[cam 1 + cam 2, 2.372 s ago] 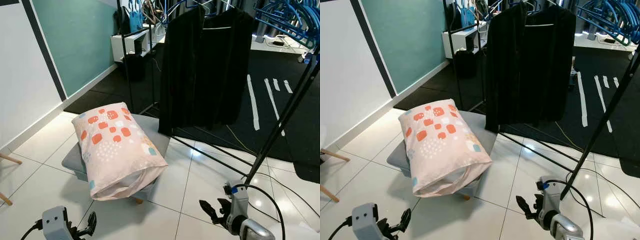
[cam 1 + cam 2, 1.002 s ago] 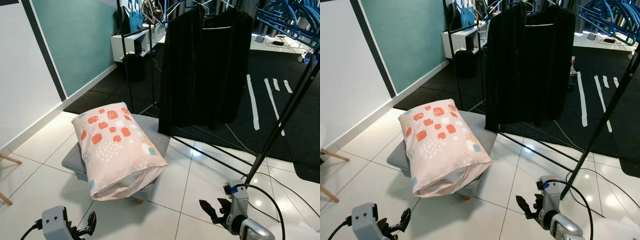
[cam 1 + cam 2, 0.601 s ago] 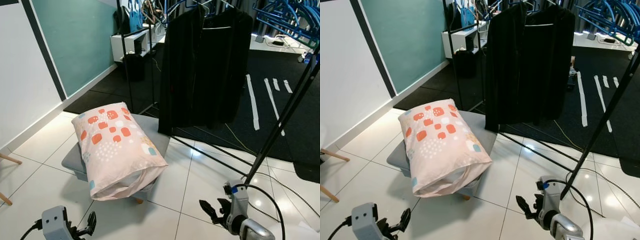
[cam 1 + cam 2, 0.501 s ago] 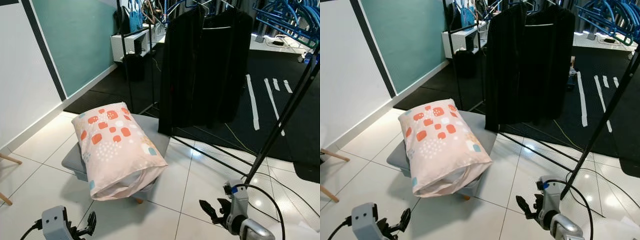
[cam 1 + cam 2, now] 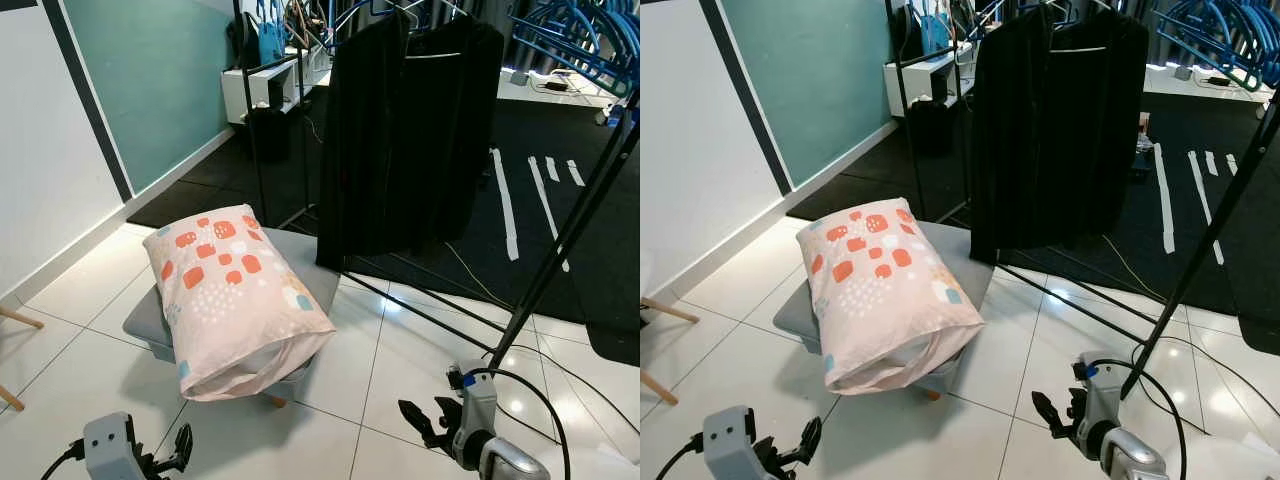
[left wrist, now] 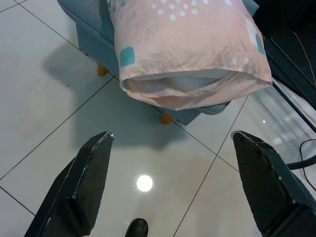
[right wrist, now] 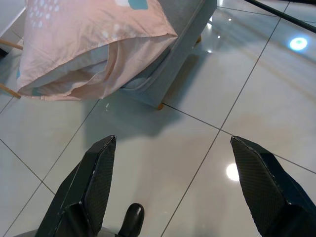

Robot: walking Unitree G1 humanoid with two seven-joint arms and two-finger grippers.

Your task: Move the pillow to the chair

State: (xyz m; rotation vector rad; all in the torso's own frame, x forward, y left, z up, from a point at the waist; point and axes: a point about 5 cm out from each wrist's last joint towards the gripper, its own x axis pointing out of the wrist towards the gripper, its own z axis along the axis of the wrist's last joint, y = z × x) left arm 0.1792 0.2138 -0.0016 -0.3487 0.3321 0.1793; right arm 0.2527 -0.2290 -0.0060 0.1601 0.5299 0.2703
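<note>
Left eye view: the pillow [image 5: 232,298], pink with orange and white patches, lies on the low grey stool [image 5: 308,268], its open end overhanging the stool's near edge. Behind the stool a black garment [image 5: 410,130] hangs from a clothes rack [image 5: 560,250]. Near the stool, over the white tiled floor [image 5: 60,380], the left gripper [image 6: 173,187] and right gripper [image 7: 170,185] hang low with fingers spread wide, grasping nothing.

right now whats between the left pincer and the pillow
Only bare white floor tile. In the left wrist view the left pincer hangs open over the tiles, short of the pillow, whose open end overhangs the grey stool.
</note>
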